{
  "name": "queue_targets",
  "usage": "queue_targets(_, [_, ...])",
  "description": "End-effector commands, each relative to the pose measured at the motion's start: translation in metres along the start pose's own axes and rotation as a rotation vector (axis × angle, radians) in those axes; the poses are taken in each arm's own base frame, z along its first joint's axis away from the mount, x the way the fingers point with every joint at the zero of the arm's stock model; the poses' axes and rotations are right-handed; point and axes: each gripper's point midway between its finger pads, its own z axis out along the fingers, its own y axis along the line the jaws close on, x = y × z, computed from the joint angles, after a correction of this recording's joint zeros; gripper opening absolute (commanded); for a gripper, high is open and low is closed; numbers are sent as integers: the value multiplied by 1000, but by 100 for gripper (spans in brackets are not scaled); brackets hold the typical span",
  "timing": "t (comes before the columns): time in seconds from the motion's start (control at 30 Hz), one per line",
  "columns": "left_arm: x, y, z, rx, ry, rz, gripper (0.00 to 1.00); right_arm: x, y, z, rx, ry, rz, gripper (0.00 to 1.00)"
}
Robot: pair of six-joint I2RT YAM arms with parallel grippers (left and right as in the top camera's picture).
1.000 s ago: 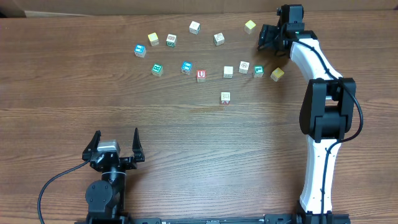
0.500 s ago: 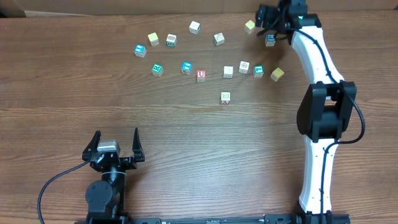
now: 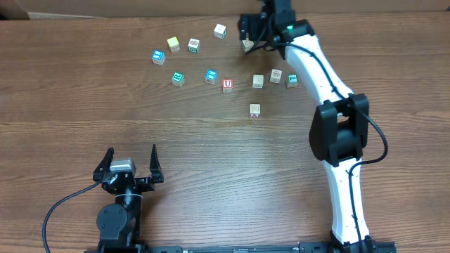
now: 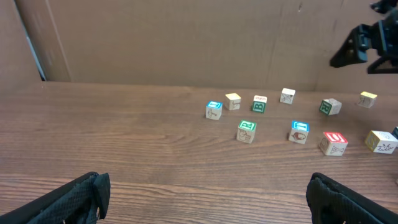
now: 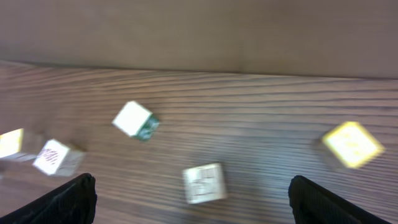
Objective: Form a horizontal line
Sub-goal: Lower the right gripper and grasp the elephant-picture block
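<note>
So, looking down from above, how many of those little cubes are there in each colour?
Yellow cube: 1
Blue-topped cubes: 2
Green or teal-topped cubes: 2
Red-topped cube: 1
Pale whitish cubes: 6
Total: 12 showing from above; the right arm may hide others.

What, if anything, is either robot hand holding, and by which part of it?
Nothing is held. The left hand and the right hand both stand open and empty.
</note>
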Motion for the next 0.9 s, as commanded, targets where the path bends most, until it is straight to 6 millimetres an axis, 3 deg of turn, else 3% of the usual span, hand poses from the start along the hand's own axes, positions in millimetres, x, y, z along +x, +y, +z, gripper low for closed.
queue_targets(0.0, [-1, -2, 0, 7, -6, 22, 100, 14, 0, 18, 25, 15, -18, 96])
queue_targets(0.47, [-1, -2, 0, 7, -6, 22, 100, 68, -13, 58, 43, 124, -38, 92])
queue_targets(0.6, [-1, -2, 0, 7, -6, 22, 100, 67, -12, 61, 40, 107, -38, 91])
queue_targets(0.87, [-1, -2, 0, 7, -6, 22, 100, 66, -12, 61, 39, 101, -39, 74])
